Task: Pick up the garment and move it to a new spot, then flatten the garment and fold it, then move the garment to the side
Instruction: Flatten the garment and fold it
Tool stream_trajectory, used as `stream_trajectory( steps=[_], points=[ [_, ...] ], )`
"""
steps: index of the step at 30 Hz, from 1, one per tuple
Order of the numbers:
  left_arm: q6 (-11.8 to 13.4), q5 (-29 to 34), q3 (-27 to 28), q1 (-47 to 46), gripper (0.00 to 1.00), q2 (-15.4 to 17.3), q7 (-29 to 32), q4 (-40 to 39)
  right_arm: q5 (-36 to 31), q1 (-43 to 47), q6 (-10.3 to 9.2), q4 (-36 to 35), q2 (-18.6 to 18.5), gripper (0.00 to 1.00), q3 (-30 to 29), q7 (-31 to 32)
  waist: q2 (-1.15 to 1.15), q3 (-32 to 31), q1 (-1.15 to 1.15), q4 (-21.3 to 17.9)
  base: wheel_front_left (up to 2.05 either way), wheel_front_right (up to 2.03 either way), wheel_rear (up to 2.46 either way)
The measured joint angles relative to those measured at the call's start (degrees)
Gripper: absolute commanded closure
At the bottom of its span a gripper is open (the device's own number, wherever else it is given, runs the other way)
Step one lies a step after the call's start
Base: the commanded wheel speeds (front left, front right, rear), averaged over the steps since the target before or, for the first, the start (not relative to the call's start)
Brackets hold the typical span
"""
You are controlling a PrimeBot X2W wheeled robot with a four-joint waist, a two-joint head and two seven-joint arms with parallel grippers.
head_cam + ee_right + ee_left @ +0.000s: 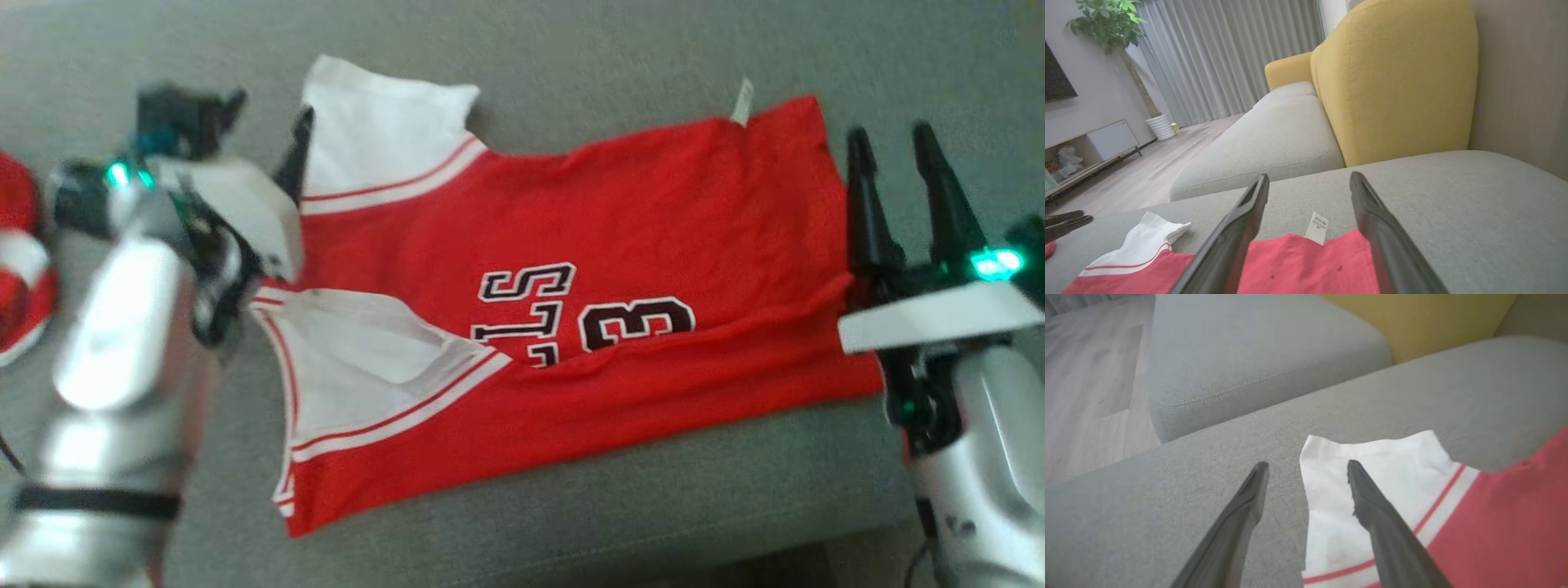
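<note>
A red jersey (pixel 620 245) lay spread across a grey sofa cushion (pixel 571 523), hem toward 3 o'clock and white sleeves toward 9 in the head view. Its near long edge looked folded over the front, cutting off the lower part of the black lettering (pixel 571 314). The near sleeve (pixel 359 367), at 7 o'clock, was rumpled, while the far sleeve (pixel 375 131), at 11 o'clock, lay flat.

The left jaws stood apart at 9 o'clock. One finger (pixel 1372 506) hung over the far sleeve and the other (pixel 1245 506) over bare cushion. The right jaws, also apart and holding nothing, hovered at the hem at 3 o'clock, near a white tag (pixel 1318 227).

Folding appeared to be the step in hand. The next fold would probably go best with the near sleeve smoothed inward first. Both ends should then be pinched through every layer and carried over together at even tension, since thin cloth could slip or bunch if one side led.

A red-and-white item (pixel 20 261) at far 9 o'clock was cropped too tightly to identify.

Beyond the cushion sat a second grey seat (pixel 1274 134) and a yellow backrest (pixel 1396 81). Farther off were a wood floor (pixel 1167 163), a low cabinet (pixel 1098 143), a potted plant (pixel 1106 24) and grey curtains (pixel 1229 53).
</note>
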Motion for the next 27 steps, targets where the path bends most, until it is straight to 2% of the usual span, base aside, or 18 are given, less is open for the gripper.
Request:
stream_trajectory(
  steps=[3, 6, 12, 17, 21, 22, 23, 24, 27],
  points=[
    [-1.3, 0.7, -3.2, -6.2, 0.0, 3.7, 5.4, 3.4, 0.0, -3.6, 0.0, -1.0, 0.0, 0.0, 2.0, 0.8, 0.0, 3.0, 0.0, -2.1, 0.0, 0.0, 0.0],
    [-1.4, 0.5, -6.6, -11.6, 0.0, 6.7, 9.3, 6.3, 0.5, -6.4, 0.0, -1.6, -0.3, 0.0, 2.8, 1.1, 0.0, 5.4, 0.0, -4.3, 0.0, 0.0, 0.0],
    [-1.8, -6.4, -16.9, -18.0, 0.0, 11.5, 15.3, 8.7, 1.1, -8.3, 0.0, -1.6, -0.5, 0.0, 4.1, 0.6, 0.0, 8.5, -0.01, -8.1, 0.0, 0.0, 0.0],
    [-1.8, -8.6, -22.1, -21.1, 0.0, 15.5, 16.1, 9.6, 1.6, -9.0, 0.0, -0.6, -0.2, 0.0, 5.2, -0.4, 0.0, 9.7, -0.01, -9.7, 0.0, 0.0, 0.0],
    [-1.8, -10.9, -24.4, -22.9, 0.0, 16.4, 16.2, 10.9, 1.6, -9.1, 0.0, 0.1, -0.1, 0.0, 5.4, -0.9, 0.0, 10.1, -0.02, -10.1, 0.0, 0.0, 0.0],
    [-1.7, -11.9, -24.9, -23.0, 0.06, 16.4, 16.5, 11.0, 1.6, -9.1, 0.0, 0.3, -0.1, 0.0, 5.4, -0.9, 0.0, 10.1, -0.01, -10.1, 0.0, 0.0, 0.0],
    [-1.7, -12.7, -25.7, -23.2, 0.66, 16.4, 16.7, 11.0, 1.6, -9.2, 0.0, 0.6, -0.1, 0.0, 5.4, -0.9, 0.0, 10.1, -0.01, -10.0, 0.0, 0.0, 0.0],
    [-1.7, -13.6, -26.4, -23.4, 1.0, 16.4, 16.9, 11.0, 1.8, -9.2, 0.0, 0.9, -0.1, 0.0, 5.4, -1.0, 0.0, 10.1, -0.01, -9.9, 0.0, 0.0, 0.0],
    [-1.8, -16.8, -28.7, -23.8, 1.0, 16.1, 18.1, 11.0, 1.9, -9.2, 0.0, 1.8, -0.5, 0.0, 4.8, -0.9, 0.0, 9.8, -0.01, -9.3, 0.0, 0.0, 0.0]
  ],
)
